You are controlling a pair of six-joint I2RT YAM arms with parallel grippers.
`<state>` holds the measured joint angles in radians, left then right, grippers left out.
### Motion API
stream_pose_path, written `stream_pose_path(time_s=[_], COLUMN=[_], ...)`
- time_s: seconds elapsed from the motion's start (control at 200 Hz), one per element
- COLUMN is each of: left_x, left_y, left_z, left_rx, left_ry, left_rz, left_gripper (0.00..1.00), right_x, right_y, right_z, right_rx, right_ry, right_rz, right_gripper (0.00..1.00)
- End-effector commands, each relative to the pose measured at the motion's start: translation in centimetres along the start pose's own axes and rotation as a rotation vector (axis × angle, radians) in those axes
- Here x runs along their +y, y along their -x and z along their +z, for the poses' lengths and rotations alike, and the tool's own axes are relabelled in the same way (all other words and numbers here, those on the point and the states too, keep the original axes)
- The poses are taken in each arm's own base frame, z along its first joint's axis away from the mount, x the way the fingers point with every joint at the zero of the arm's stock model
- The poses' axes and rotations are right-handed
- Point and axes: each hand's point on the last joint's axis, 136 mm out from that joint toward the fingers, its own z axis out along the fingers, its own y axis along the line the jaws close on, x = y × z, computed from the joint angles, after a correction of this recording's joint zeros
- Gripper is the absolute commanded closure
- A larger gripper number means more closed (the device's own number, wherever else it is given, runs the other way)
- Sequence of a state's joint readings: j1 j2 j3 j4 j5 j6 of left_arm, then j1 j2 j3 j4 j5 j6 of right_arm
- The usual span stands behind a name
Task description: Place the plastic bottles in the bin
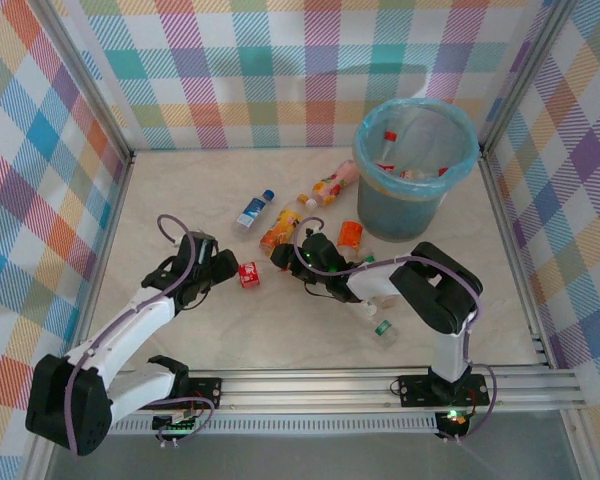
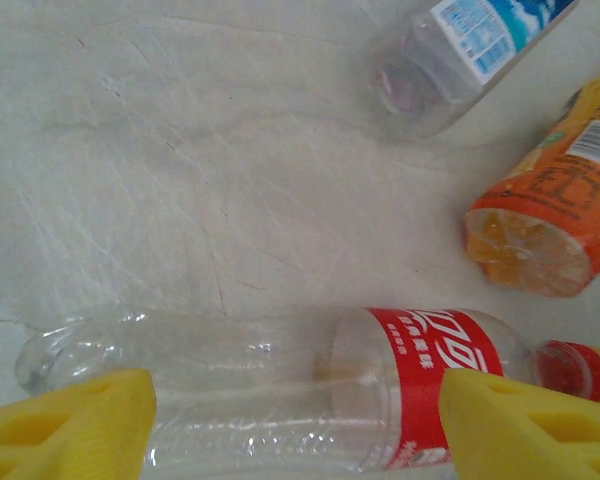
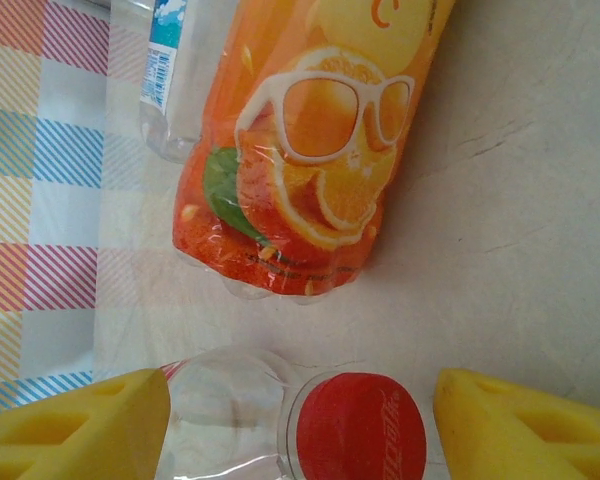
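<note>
A few bottles are in the bin already, plenty left on the tabletop. The left fingers are spread wide over a red-labelled clear bottle. The right fingers are wide too, red-capped bottle between them, nothing gripped.

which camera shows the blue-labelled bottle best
Top external: the blue-labelled bottle lies fully in view, cap to base. Left wrist shows its clear base and part of the label; right wrist a cropped strip of both.

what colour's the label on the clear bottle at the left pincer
Red with white lettering; the label shows best in the left wrist view.
</note>
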<state>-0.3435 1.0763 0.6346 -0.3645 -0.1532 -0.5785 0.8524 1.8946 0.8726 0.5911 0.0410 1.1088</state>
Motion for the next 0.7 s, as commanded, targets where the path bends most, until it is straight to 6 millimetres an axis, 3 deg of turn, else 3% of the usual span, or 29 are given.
stream_pose_path(time_s=[0.0,0.32,0.695], left_x=[-0.8,0.8,2.0], left_y=[1.4,-0.9,-2.5], left_z=[0.4,2.9,3.3], left_rx=[-0.028,0.033,0.057], left_ry=[-0.026,0.009,0.027], left_rz=[0.006,-0.009,-0.016], left_gripper=[0.25,0.25,0.25], right_x=[0.5,0.2,0.2], right_y=[-0.1,-0.5,-0.3], right_z=[0.5,1.2,1.7], right_rx=[0.005,0.029,0.025], right_ry=[0.051,0.076,0.116], right_rz=[0.042,0.092,0.145], right_gripper=[0.3,0.32,0.4])
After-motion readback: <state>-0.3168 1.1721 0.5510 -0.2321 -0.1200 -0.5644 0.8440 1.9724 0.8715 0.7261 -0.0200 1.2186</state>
